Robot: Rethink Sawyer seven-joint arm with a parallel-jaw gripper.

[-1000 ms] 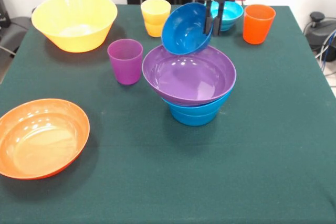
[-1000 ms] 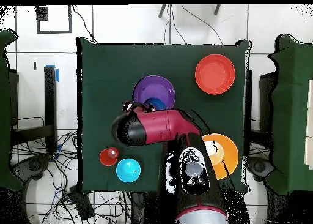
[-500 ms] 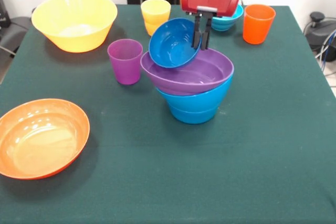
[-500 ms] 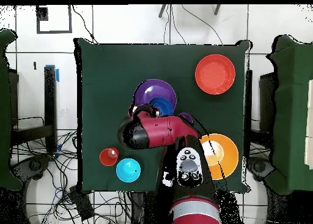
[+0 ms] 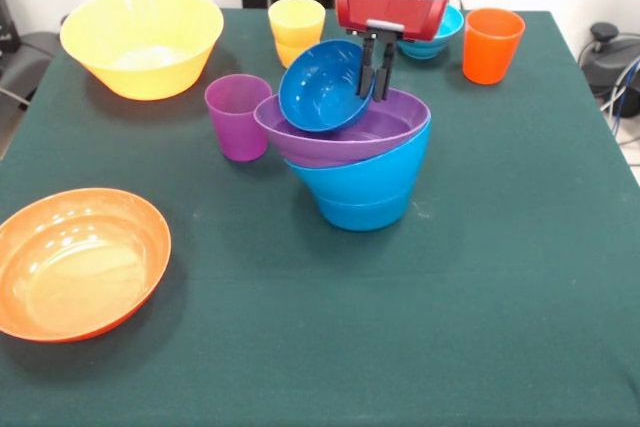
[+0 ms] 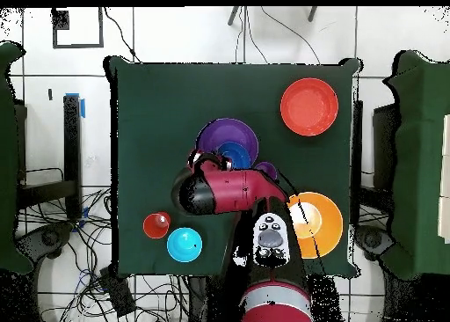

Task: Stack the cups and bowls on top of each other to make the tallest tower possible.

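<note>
Gripper (image 5: 374, 75) is clamped on the rim at the 3 o'clock side of the small dark blue bowl (image 5: 320, 87), which hangs steeply tilted at 9 o'clock, its lower edge inside the tilted purple bowl (image 5: 385, 125) on the mid-blue bowls (image 5: 365, 187).

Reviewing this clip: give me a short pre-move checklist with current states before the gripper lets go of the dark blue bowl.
1. Gripper pinching the small dark blue bowl at its rim: ok.
2. Dark blue bowl sitting level: not ok, tilted steeply.
3. Bowl resting in the purple bowl: cannot tell.
4. Purple bowl level on the mid-blue bowls: not ok, it slants.
5. Purple cup apart from the stack: ok.
</note>
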